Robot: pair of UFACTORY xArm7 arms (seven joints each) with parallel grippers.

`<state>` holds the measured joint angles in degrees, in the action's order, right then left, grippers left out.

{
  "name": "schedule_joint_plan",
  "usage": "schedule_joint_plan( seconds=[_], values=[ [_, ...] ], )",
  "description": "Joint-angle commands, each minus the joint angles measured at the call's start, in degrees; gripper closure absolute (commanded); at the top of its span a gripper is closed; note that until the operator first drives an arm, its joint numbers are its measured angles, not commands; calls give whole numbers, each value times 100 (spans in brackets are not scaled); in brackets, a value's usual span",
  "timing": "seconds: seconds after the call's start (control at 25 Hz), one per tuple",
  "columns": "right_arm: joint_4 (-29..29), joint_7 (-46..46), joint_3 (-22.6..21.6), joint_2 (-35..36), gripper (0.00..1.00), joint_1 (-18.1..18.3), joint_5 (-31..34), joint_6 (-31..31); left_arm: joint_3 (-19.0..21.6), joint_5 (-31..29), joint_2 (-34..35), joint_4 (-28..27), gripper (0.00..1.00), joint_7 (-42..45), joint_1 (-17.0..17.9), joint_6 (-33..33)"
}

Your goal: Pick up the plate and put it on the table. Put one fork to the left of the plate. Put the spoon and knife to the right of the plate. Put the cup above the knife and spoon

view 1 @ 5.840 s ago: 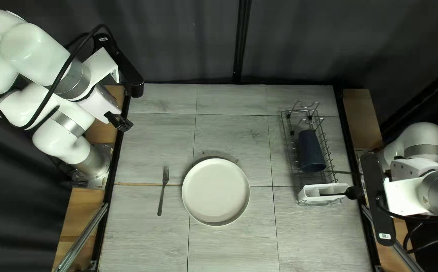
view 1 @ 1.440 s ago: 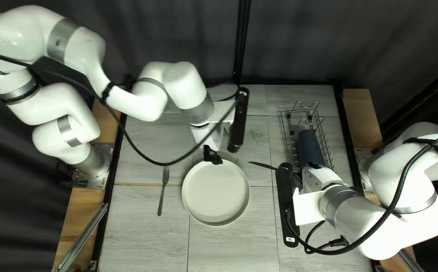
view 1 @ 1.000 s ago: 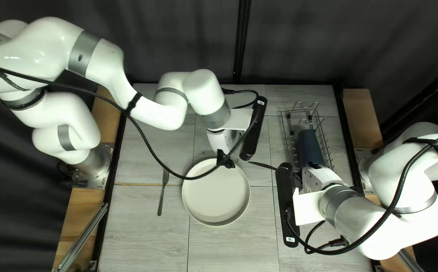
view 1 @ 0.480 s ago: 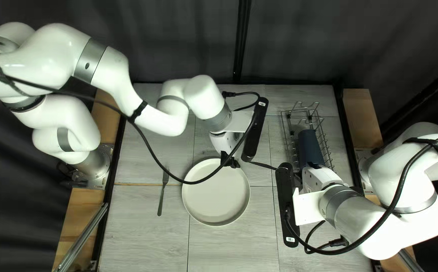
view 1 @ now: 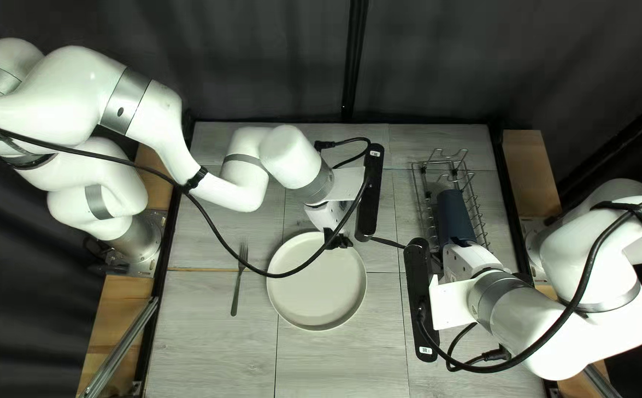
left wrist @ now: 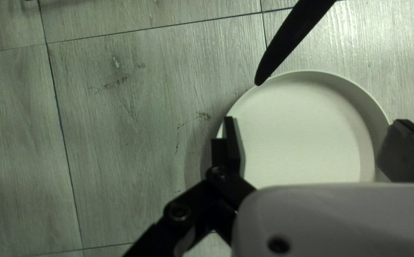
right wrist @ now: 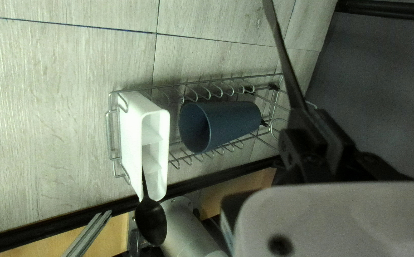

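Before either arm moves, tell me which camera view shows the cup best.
The right wrist view. There the cup lies on its side in the wire rack, its open mouth and outer wall in plain sight. The top left view shows its wall, but my right arm hides the mouth. The left wrist view doesn't show it.

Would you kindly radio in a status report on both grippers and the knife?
Left gripper open above plate. Right gripper shut on knife, unplaced. Left arm near blade, possibly in the way.

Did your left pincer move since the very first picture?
Yes, my left pincer moved right in the top left view: it started beside the left edge of the table and is now near the far rim of the plate.
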<state>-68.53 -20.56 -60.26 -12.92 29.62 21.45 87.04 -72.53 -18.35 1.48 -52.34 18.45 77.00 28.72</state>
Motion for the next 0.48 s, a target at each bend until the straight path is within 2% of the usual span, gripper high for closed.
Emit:
schedule_joint_plan(
  seconds=[0.04,0.12,0.2,0.24,0.48],
  values=[
    [0,0,0,0,100,0,0,0,-219,-1110,-490,119,0,1208,442,-292],
    [0,0,0,0,100,0,0,0,-237,-1126,-804,119,0,1228,435,-483],
    [0,0,0,0,100,0,0,0,26,-916,-1099,96,0,986,123,-739],
    [0,0,0,0,100,0,0,0,72,-901,-1122,92,0,950,71,-768],
    [0,0,0,0,100,0,0,0,72,-901,-1122,92,0,950,71,-768]
  ],
)
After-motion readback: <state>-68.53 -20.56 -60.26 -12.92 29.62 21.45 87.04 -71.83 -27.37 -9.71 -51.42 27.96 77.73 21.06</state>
